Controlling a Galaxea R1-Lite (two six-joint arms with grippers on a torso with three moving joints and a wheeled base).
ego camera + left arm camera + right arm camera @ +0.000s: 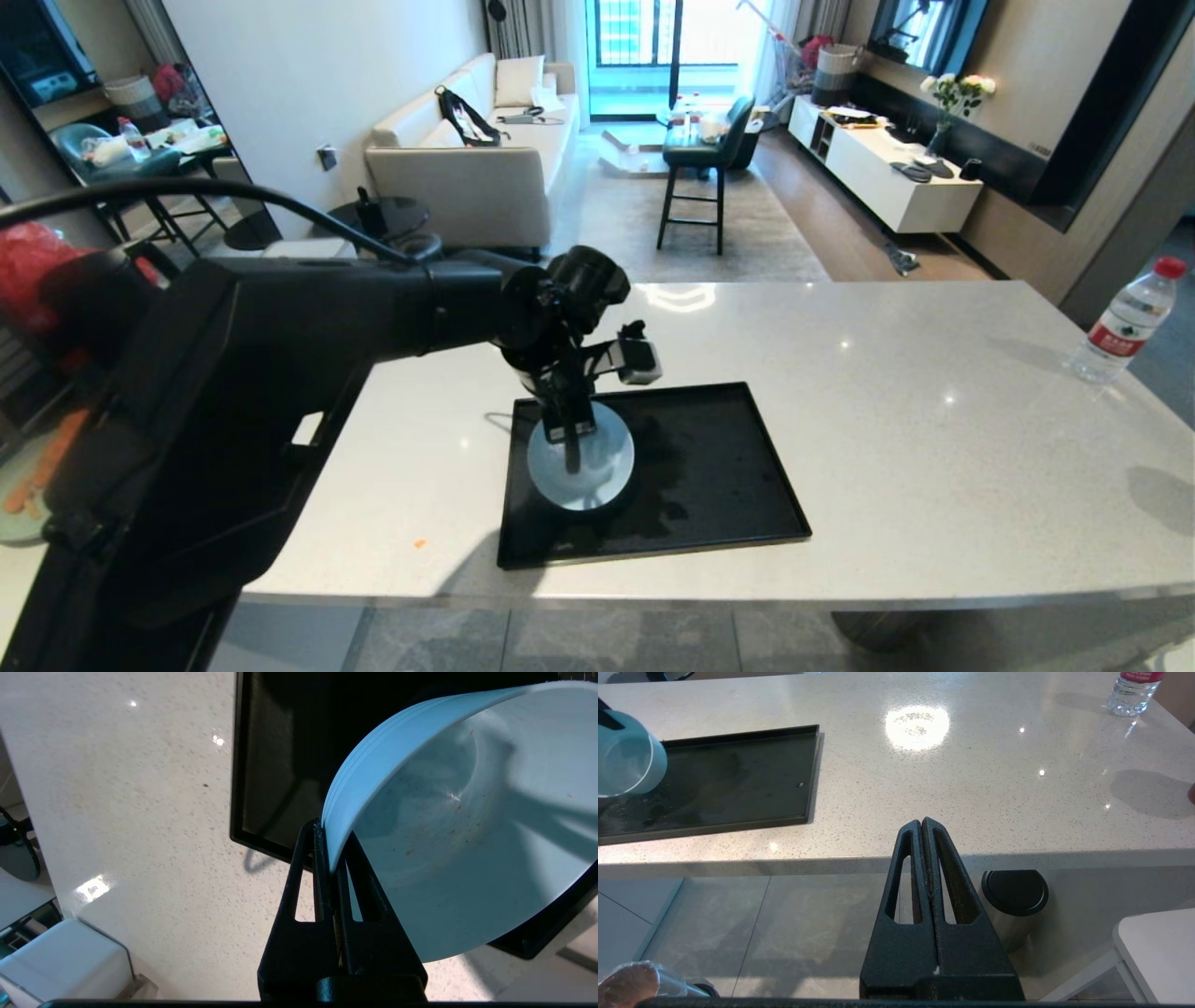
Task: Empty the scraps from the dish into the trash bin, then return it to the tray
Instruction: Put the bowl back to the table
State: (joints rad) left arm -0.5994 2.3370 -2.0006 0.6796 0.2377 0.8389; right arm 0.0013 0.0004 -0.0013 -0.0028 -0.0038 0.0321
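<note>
Left arm is reaching in from the desk's left edge, forearm level, wrist bent so the left gripper (pixel 570 446) is pointing down over the black tray (pixel 709 467). Its jaws are clamped on the rim of the pale-blue bowl (pixel 583 462), one finger inside the wall, one outside. Bowl is tilting, open side toward the wrist camera, sitting over the tray's left part near the tray's back-left corner; cannot tell whether its base is touching the tray. Inside the bowl only faint orange specks are showing, no carrot slices. A tiny orange bit (pixel 419 542) is lying on the desk near the front edge, just left of the tray.

Right gripper (pixel 921 826) is parked in front of the desk's front edge, jaws pressed together, holding nothing.

A water bottle (pixel 1123 322) with a red cap and red-and-white label is standing at the desk's right edge; label writing is not readable. A metal cylinder with a black top (pixel 1014 896) is standing on the floor under the front edge.
</note>
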